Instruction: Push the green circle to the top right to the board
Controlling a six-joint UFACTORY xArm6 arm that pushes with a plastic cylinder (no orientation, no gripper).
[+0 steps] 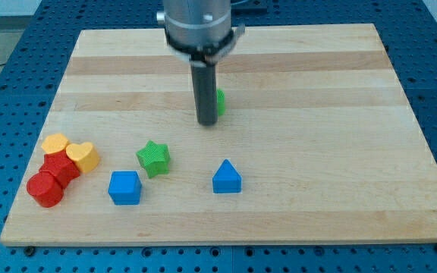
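The green circle (220, 101) lies near the middle of the wooden board (317, 114), mostly hidden behind my rod; only a sliver of its right side shows. My tip (207, 122) rests on the board just to the left of and slightly below that block, touching or nearly touching it.
A green star (154, 158) lies below and left of the tip. A blue cube (124, 187) and a blue triangle (226, 177) sit near the view's bottom. At the bottom left are a yellow hexagon (55, 143), a yellow heart (84, 156), and two red blocks (45, 189) (62, 167).
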